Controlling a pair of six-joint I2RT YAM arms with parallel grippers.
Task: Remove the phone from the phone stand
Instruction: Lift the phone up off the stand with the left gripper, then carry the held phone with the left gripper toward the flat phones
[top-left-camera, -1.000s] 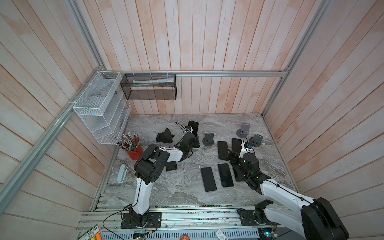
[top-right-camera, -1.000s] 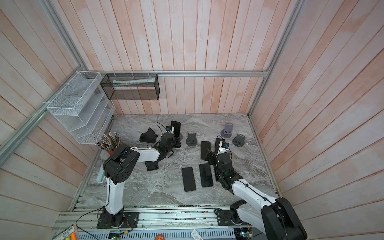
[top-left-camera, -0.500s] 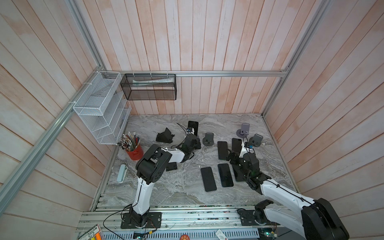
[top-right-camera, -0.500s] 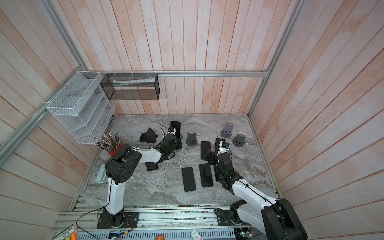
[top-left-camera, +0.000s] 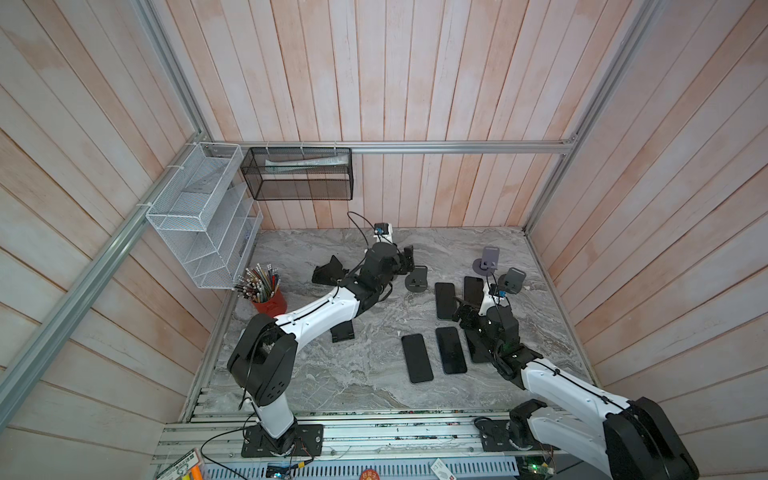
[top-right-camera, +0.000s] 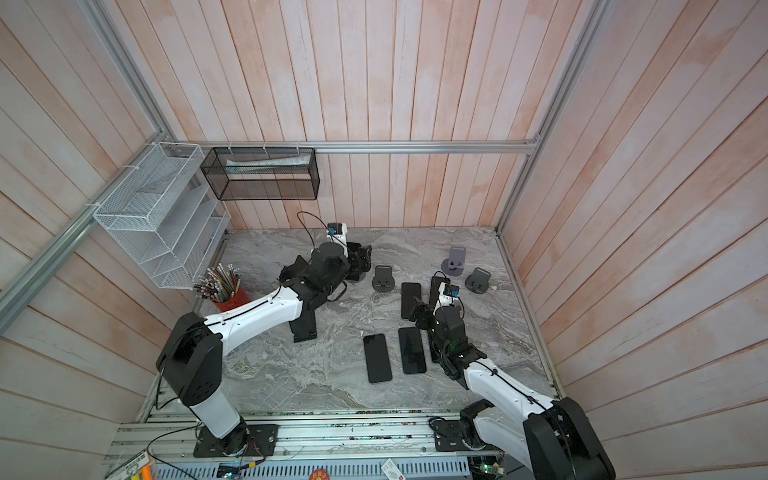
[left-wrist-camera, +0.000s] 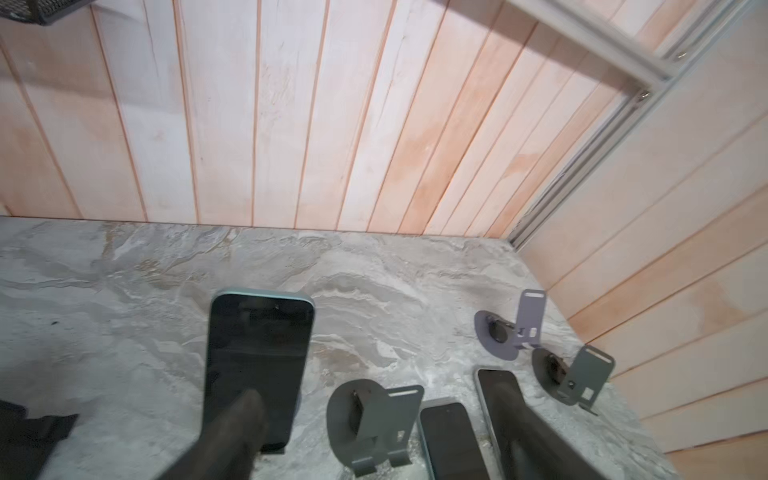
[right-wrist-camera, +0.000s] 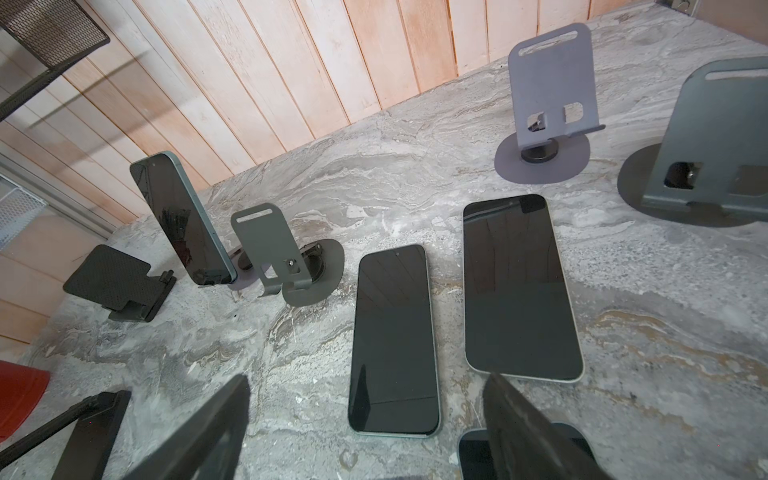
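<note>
My left jaws stand wide apart, high up and still short of the phone (left-wrist-camera: 259, 365), clamped on nothing. In the left wrist view one finger (left-wrist-camera: 235, 432) crosses the lower part of its dark screen, and the other finger sits far off, over one of the flat phones (left-wrist-camera: 484, 399). The near finger does not touch the glass. The phone is in its stand (right-wrist-camera: 244, 286) toward the back of the counter (top-left-camera: 353, 382), leaning back with its lower edge seated; the stand is mostly hidden behind it. Just beside it stands an empty grey stand (right-wrist-camera: 274, 249), and on its other side a black stand (right-wrist-camera: 116, 282), also empty.

My right jaws are apart too and hold nothing. They hang low over the counter on the right side, well apart from the phone. In the right wrist view a flat phone lies screen up in the gap ahead of my right fingers (right-wrist-camera: 208, 428). Beyond it a lilac stand (right-wrist-camera: 548, 95) and another grey one stand empty. In both top views a red cup (top-left-camera: 270, 305) of pencils sits at the counter's left edge, near my left arm.
</note>
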